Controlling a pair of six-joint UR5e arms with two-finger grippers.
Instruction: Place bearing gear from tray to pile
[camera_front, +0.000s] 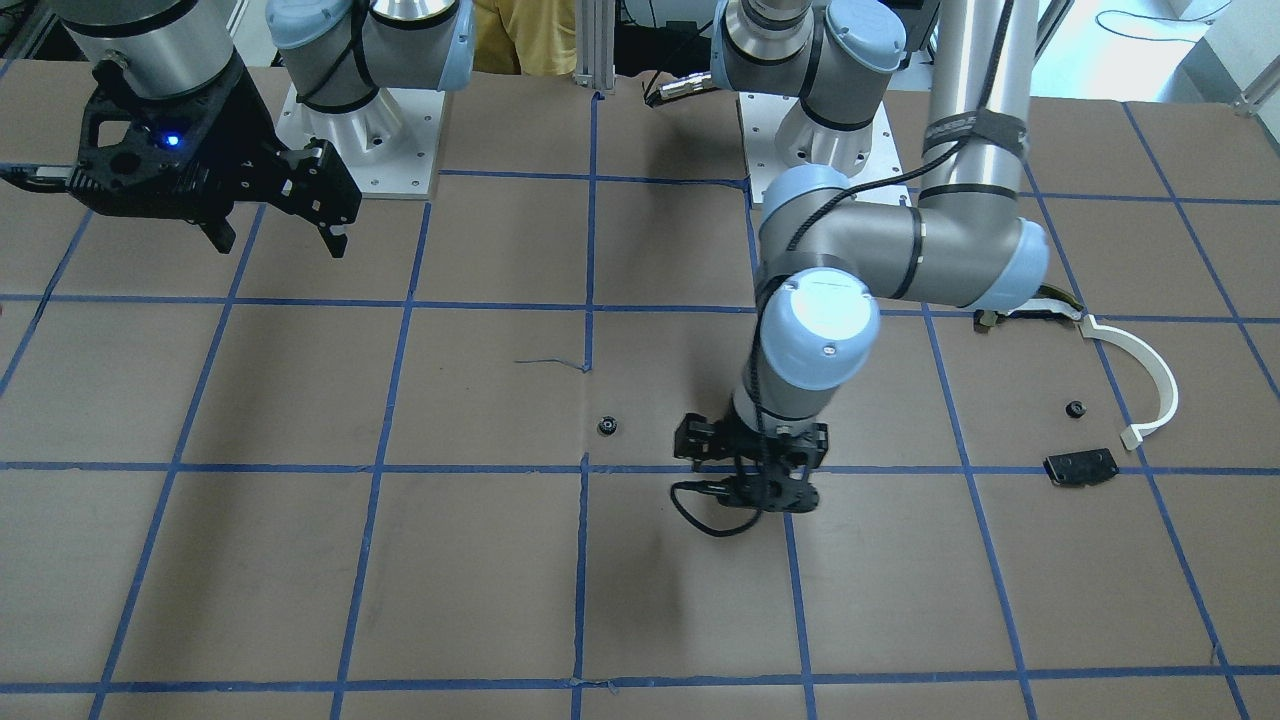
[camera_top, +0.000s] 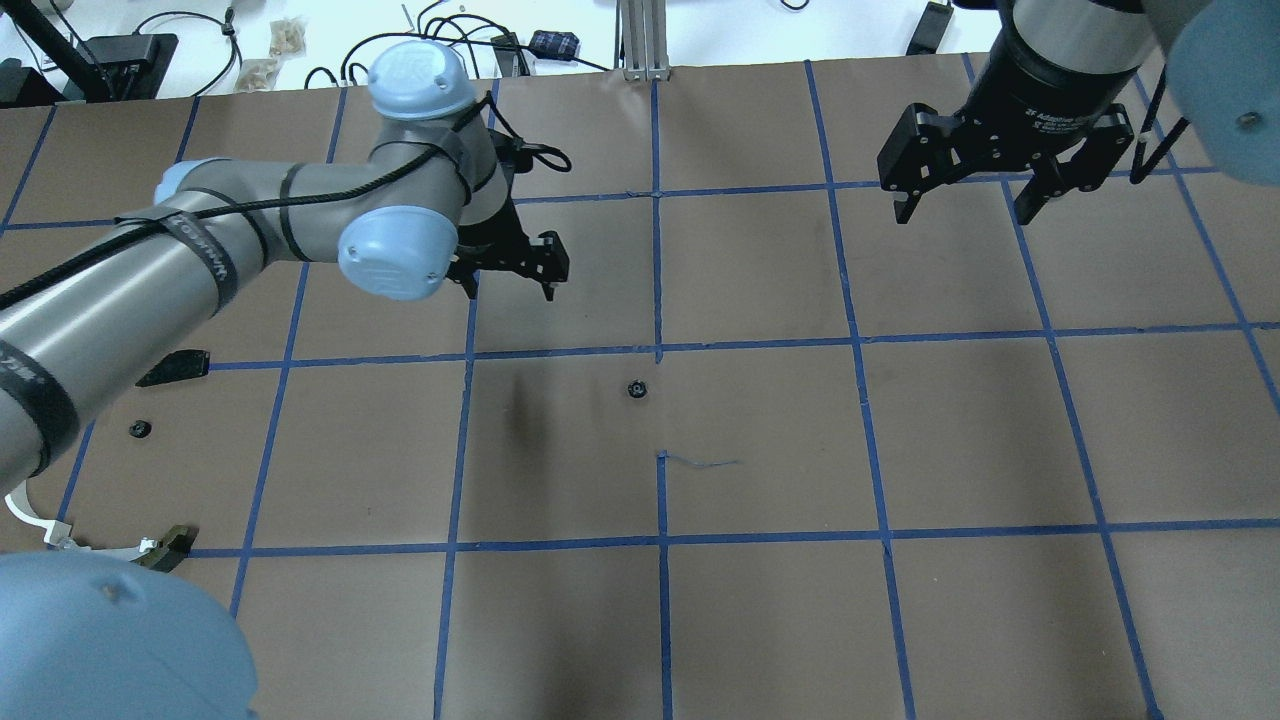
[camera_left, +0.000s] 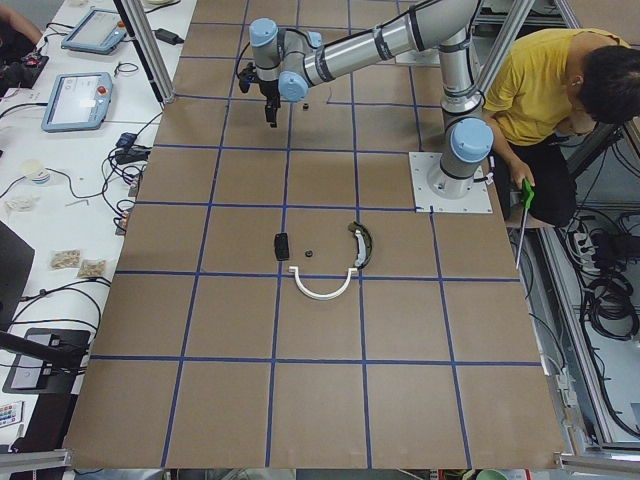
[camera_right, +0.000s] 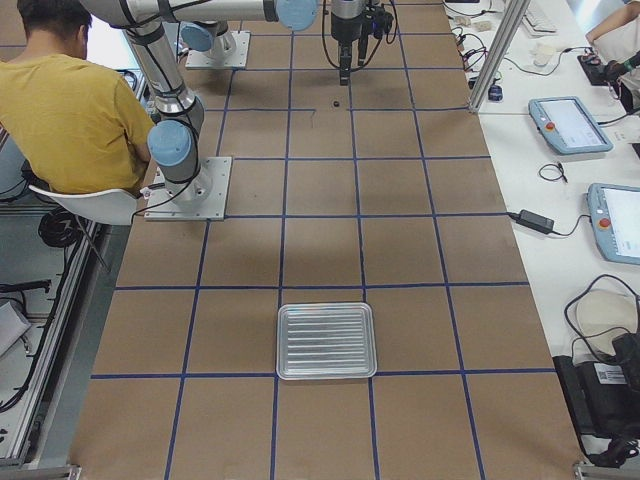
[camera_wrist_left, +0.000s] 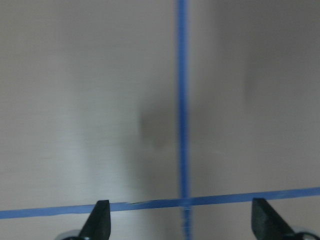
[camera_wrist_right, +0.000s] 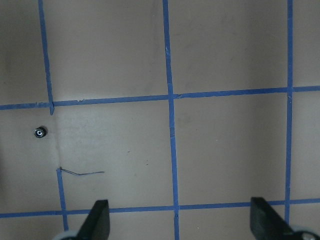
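- Surface (camera_top: 760, 620): brown sheet with a blue tape grid.
- Tray (camera_right: 325, 341): near the edge on the robot's right, and it looks bare.
- Right claw (camera_top: 964, 212): spread, holding nothing, raised toward the operators' edge.
- Left claw (camera_wrist_left: 181, 212): spread and empty, hovering past mid-surface on the operators' side.
- Pile (camera_front: 1090, 395): well in from the edge on the robot's left. It holds a white arc strip (camera_front: 1160, 385), a black plate (camera_front: 1081, 467) and a small round part (camera_front: 1076, 408).
- Bearing gear (camera_top: 635, 389): lies loose about mid-surface, well apart from tray and pile, and the left claw is not over it.
- Risk: the gear is tiny and low. An off-centre closing would probably nudge or roll it away, or close on nothing.
- Writing: "2F Adaptive" reads on the right claw's collar. The strap lettering on the left arm is too blurred to read.
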